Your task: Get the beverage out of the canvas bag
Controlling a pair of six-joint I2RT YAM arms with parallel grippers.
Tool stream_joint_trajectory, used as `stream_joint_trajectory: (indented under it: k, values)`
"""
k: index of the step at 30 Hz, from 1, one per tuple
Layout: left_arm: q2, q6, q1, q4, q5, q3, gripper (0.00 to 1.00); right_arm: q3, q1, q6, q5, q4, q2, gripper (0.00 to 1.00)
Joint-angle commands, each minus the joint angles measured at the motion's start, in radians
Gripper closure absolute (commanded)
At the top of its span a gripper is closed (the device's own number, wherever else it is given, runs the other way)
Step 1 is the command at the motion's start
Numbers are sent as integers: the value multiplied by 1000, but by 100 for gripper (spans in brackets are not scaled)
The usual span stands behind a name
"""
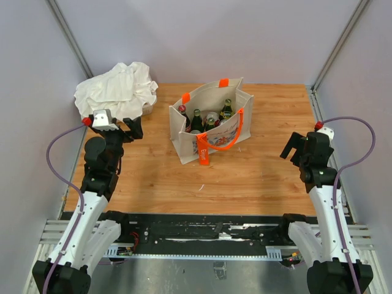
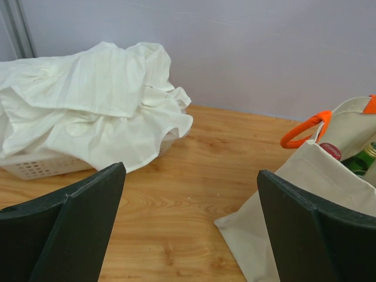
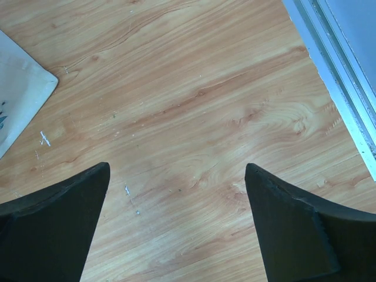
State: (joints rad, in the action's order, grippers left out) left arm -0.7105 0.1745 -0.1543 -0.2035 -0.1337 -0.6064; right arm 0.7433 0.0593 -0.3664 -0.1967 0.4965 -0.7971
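The beige canvas bag with orange handles and a long orange strap stands upright mid-table. Several bottles and a can stand inside it. My left gripper is open and empty, left of the bag. In the left wrist view the bag shows at the right with a red bottle cap and an orange handle; my left gripper hangs over bare wood. My right gripper is open and empty, right of the bag. The right wrist view shows my gripper over wood and a bag corner.
A white cloth bundle lies over a white perforated basket at the back left. Grey walls enclose the table. A metal rail runs along the right edge. The arm bases sit on a rail at the near edge.
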Motion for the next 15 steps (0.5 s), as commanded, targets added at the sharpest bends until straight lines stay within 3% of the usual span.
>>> stream_joint_trajectory:
  k: [1, 15]
  values:
    - [10, -24, -5, 26, -19, -38, 1, 16, -12, -10, -25, 3, 13, 1]
    - [-14, 3, -5, -8, 61, -70, 0, 28, -12, 3, 30, -37, 10, 2]
